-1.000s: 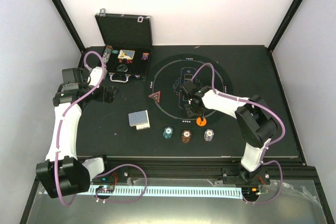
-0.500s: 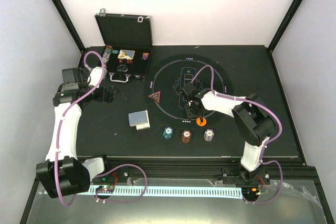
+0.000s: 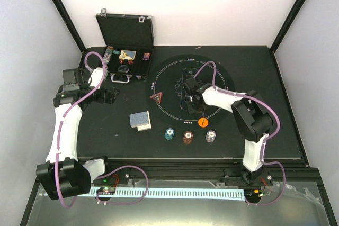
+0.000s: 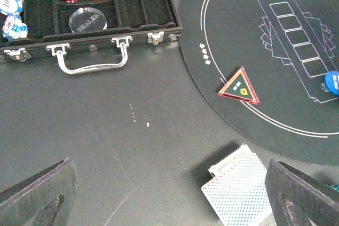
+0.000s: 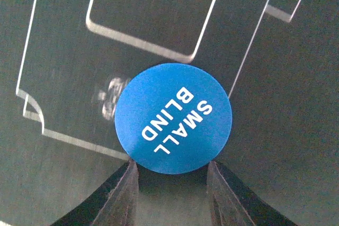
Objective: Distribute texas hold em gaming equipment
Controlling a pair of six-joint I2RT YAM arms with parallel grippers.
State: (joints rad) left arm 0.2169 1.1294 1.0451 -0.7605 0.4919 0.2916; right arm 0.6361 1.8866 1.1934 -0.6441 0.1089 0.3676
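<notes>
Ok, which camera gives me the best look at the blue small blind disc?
Right wrist. The blue disc fills the frame's middle, SMALL BLIND lettering readable, just ahead of the right gripper. Left wrist catches only a sliver at its right edge; in the top external view that gripper hides it.

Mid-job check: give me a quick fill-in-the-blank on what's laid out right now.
The blue disc at the right tool's tips reads SMALL ____.
The clear button in the black case reads ____.
The row of chip stacks beside the card deck counts ____ stacks.
The left tool's jaws stand ____.
Missing words: BLIND; DEALER; three; open.
</notes>
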